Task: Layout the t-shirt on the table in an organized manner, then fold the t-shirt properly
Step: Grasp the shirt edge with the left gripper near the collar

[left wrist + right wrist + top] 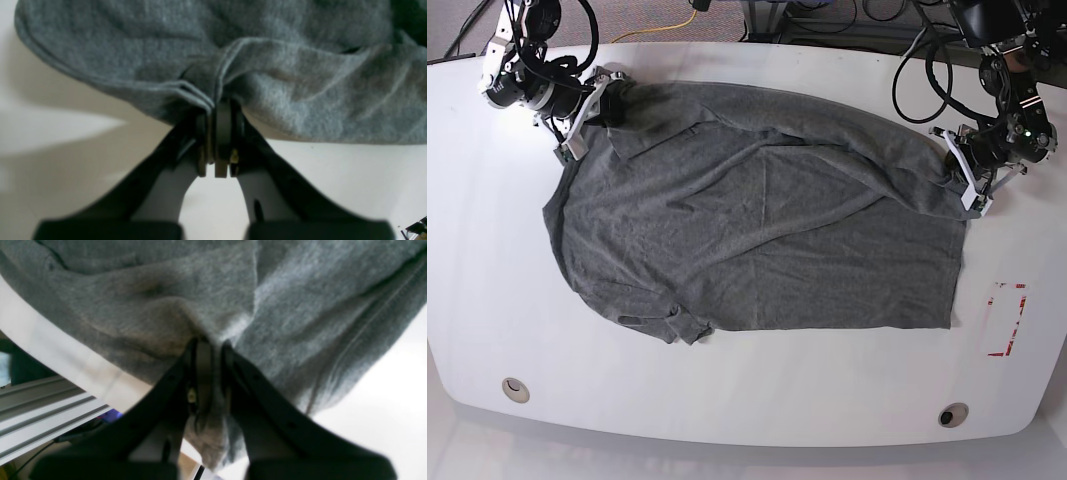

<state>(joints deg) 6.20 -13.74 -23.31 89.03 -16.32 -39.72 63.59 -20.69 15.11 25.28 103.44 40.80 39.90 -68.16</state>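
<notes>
While the grey t-shirt lies spread on the white table, the left gripper and right gripper each clamp its far edge.

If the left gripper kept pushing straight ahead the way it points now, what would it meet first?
Only more of the t-shirt. The left gripper has its jaws shut on a bunched hem, and grey cloth fills the wrist view beyond them. Depth past that fold is unclear.
</notes>
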